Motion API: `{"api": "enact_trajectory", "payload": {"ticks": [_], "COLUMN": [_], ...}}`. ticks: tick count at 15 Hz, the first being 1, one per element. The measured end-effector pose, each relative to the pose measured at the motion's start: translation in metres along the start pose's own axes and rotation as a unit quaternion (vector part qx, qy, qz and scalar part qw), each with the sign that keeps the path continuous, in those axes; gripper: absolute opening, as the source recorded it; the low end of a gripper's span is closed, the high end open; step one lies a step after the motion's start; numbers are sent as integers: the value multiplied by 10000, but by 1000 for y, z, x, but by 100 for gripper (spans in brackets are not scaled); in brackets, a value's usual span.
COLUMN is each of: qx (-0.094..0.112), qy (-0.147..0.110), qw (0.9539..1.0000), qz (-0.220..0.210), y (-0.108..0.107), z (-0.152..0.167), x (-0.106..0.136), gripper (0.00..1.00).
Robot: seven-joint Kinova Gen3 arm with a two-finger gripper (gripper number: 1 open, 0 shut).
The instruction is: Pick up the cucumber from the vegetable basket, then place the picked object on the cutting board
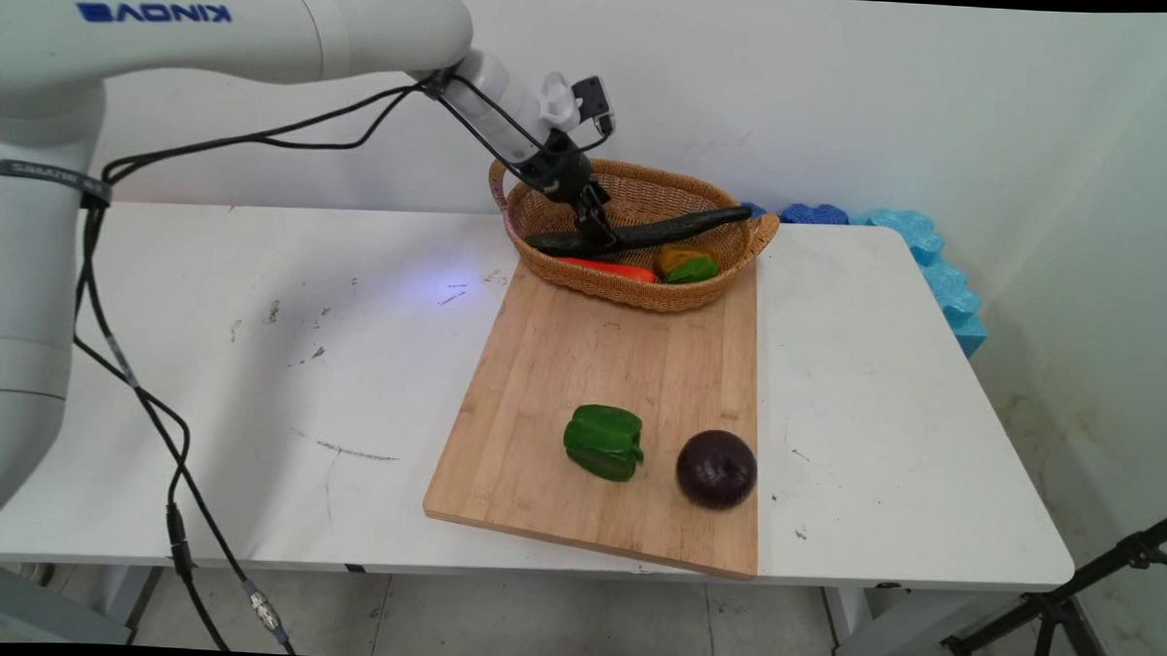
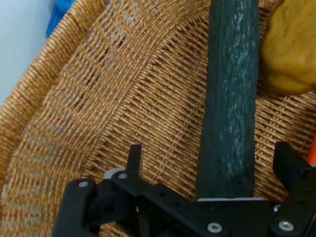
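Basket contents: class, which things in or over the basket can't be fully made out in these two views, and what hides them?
1. Red vegetable: main view, the basket hides most of it behind its near wall; kind unclear.
2. Cucumber: hand view, top edge cuts its far end; the gripper covers its near end.
3. Yellow vegetable: hand view, cut by the right edge; main view, partly behind a green vegetable.

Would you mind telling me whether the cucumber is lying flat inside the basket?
No: the cucumber is tilted, its right end resting over the basket rim, with the gripper at its lower left part.
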Motion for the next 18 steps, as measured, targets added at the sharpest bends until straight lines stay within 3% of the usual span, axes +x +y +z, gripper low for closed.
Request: {"api": "enact_trajectory", "payload": {"ticks": [4, 5, 13, 18], "qx": [-75, -96, -209, -150], "qy": [-41, -50, -20, 148], "qw": [9999, 9999, 9997, 9998], "qz": [58, 74, 114, -60], "y": [-4, -4, -7, -9], "z": [12, 15, 17, -12], "x": [-3, -3, -1, 5], "gripper": [100, 0, 0, 0]}}
